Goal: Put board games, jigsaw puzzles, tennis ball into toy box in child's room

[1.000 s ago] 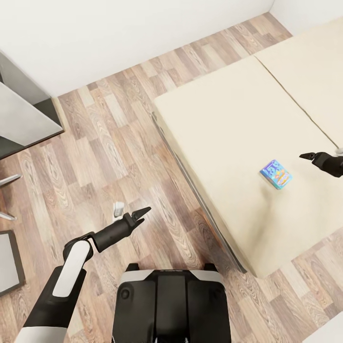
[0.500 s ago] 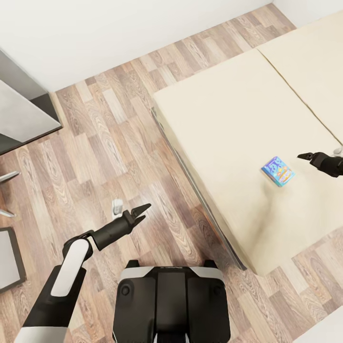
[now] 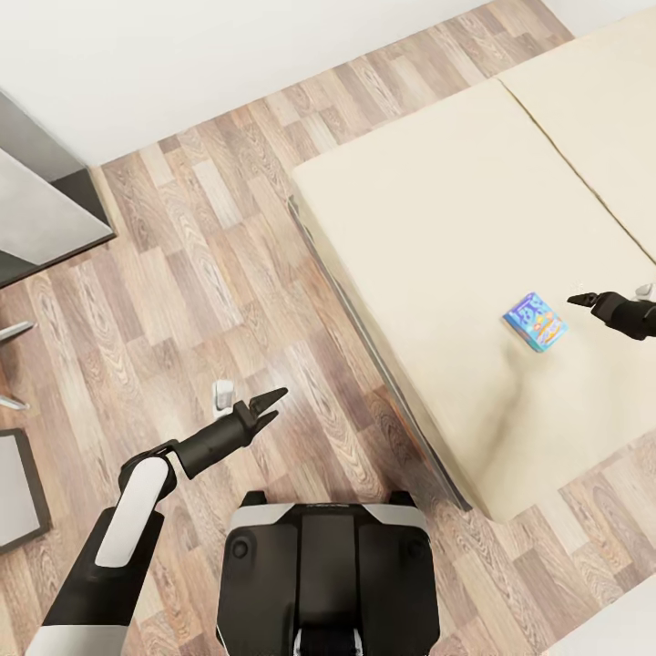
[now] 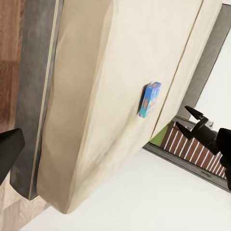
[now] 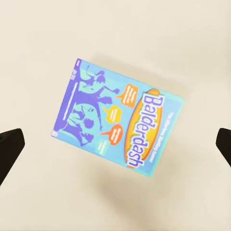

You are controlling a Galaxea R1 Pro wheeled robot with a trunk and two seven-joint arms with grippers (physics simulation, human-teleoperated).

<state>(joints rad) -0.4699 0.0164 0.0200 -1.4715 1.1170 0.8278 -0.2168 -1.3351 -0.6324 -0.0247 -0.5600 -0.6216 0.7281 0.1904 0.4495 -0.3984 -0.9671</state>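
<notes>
Your right gripper (image 3: pixel 583 298) hangs spread and empty at the frame's right edge, beside the Balderdash box (image 3: pixel 534 322) lying flat on the bed (image 3: pixel 428 210). On soft mattress, descending fingertips could push it aside rather than straddle it. Your left gripper (image 3: pixel 266 406) also hangs spread, empty.

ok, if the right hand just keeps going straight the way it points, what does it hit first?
Most likely the Balderdash board game: it lies centred between the open right hand's fingertips in the right wrist view, flat on the bed. Nothing shows between them, though depth is hard to judge.
</notes>
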